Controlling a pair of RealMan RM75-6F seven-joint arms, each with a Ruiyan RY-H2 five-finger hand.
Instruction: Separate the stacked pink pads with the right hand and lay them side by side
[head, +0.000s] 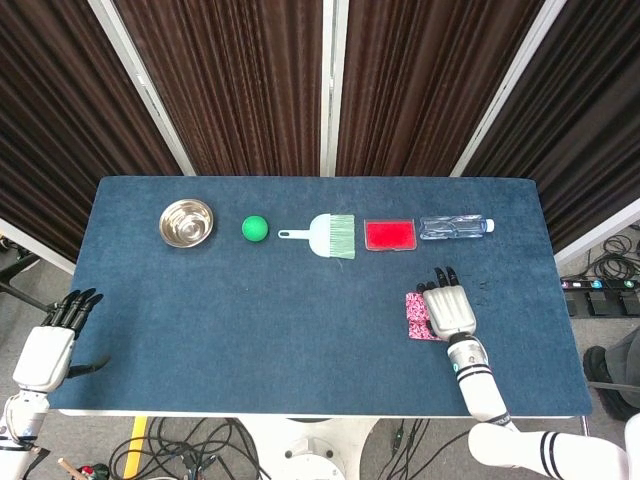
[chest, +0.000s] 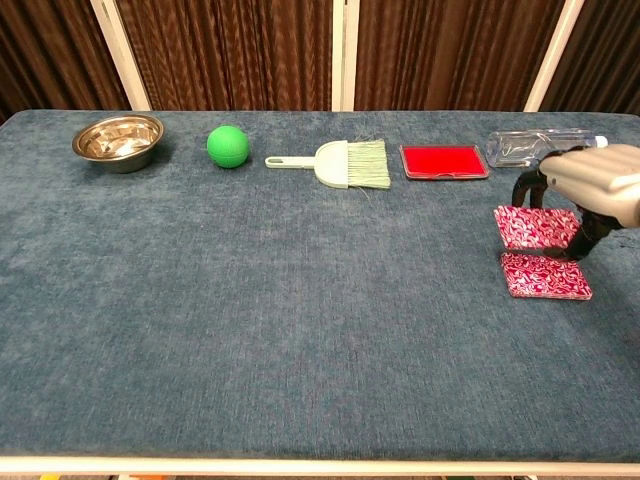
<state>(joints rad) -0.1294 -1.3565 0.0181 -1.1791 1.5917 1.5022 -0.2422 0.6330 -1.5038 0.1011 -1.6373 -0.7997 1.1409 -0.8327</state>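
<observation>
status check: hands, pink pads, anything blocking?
Right hand holds upper pink patterned pad, lifted. Lower pink patterned pad flat on blue table. Left hand open, off table edge. Nothing blocking.

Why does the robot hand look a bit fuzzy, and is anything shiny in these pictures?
In the chest view the right robot hand has slightly soft edges, likely motion blur, and runs off the frame edge; the round steel bowl shows bright reflections, and the clear plastic bottle glints. In the head view the lighting is even and shadows are faint.
</observation>
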